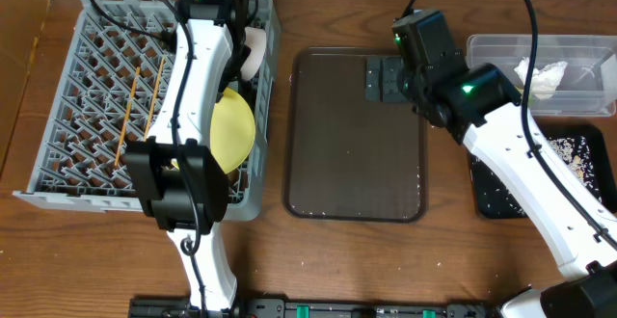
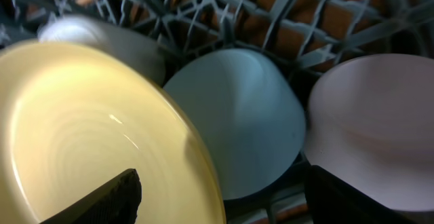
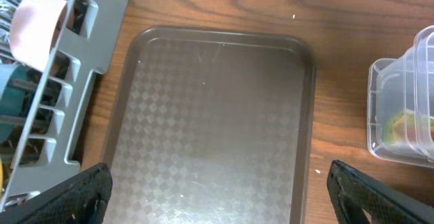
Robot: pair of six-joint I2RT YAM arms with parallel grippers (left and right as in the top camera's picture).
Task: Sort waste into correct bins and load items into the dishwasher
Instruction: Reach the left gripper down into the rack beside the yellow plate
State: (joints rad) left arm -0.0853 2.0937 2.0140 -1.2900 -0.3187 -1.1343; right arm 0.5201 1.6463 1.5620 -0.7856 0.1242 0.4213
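The grey dish rack (image 1: pixel 77 77) stands at the left with the wooden chopsticks (image 1: pixel 135 116) lying on its pegs. The yellow plate (image 1: pixel 234 130), light blue bowl (image 2: pixel 237 115) and pinkish-white bowl (image 2: pixel 380 129) stand on edge along its right side. A pale rounded cup shape (image 2: pixel 102 37) shows behind the plate. My left gripper (image 2: pixel 230 203) is open just above the plate and blue bowl, holding nothing. My right gripper (image 1: pixel 386 77) is open and empty over the brown tray's far right corner. The clear tub (image 1: pixel 578 67) holds the white tissue (image 1: pixel 540 75) and the yellow-green wrapper (image 3: pixel 407 125). Rice scraps (image 1: pixel 576 154) lie in the black tray (image 1: pixel 479 207).
The dark brown serving tray (image 1: pixel 347 154) lies bare between the rack and the bins; it fills the right wrist view (image 3: pixel 217 115). The rack's grey side wall (image 3: pixel 68 102) stands close to its left edge. My right arm crosses over the black tray.
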